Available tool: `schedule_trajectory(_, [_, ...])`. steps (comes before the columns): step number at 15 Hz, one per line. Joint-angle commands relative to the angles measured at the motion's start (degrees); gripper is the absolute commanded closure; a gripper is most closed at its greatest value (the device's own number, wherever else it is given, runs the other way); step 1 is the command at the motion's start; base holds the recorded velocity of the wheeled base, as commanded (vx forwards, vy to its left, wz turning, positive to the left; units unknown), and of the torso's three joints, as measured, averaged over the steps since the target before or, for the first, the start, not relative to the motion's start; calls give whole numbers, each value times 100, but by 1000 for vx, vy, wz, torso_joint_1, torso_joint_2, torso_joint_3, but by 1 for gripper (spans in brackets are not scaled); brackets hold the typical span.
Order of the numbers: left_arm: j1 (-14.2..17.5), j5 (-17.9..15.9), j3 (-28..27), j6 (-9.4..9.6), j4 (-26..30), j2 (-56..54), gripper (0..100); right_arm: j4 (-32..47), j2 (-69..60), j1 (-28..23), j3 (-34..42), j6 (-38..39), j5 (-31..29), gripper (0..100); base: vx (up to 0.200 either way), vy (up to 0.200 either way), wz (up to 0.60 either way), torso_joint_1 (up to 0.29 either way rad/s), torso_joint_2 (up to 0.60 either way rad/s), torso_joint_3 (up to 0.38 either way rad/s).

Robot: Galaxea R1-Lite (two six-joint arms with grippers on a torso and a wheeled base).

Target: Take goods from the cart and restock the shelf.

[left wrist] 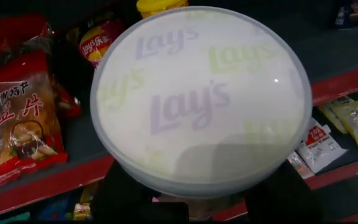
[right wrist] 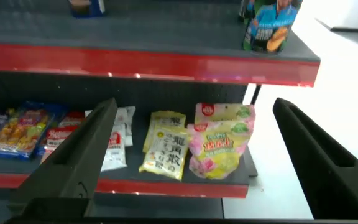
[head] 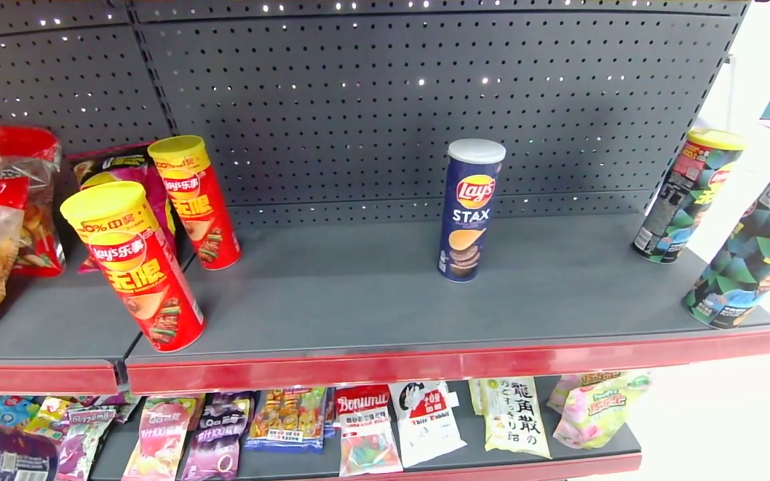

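I found the left gripper clamped on a white-lidded round crisp can and the right gripper spread empty, and judged a careless placement could topple the yellow-lidded red can at the grey shelf front edge.

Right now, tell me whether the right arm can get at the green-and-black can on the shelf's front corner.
Probably yes. The right pincer is open and empty below the red shelf lip; the can stands at the edge above it, nothing in front. It must rise first.
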Motion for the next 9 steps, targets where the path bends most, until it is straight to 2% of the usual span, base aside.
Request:
schedule_trajectory(1, [-50,-175,74,-7,-3,-220,100,-212,2335,46,-2046,623,351,0,0,0,0,0,0,0])
schedule_trajectory(2, [-50,-421,197,1,-3,-264,100,-256,2994,169,-2767,825,615,0,0,0,0,0,0,0])
schedule_trajectory(3, [-50,-438,232,10,-3,-264,100,-256,3276,292,-2943,719,878,0,0,0,0,0,0,0])
schedule_trajectory(4, [-50,-456,241,10,-3,-247,100,-274,3601,477,-3022,324,1212,0,0,0,0,0,0,0])
schedule_trajectory(5, [-50,-430,214,10,-11,-132,100,-327,4199,776,-3048,-248,1283,0,0,0,0,0,0,0])
schedule_trajectory(7, [-59,-491,214,-333,-20,-89,100,-441,5631,1514,-3839,-274,1274,0,0,0,0,0,0,0])
schedule_trajectory(9, [-59,-482,241,-394,-20,-115,100,-784,6686,1875,-4419,-265,1265,0,0,0,0,0,0,0])
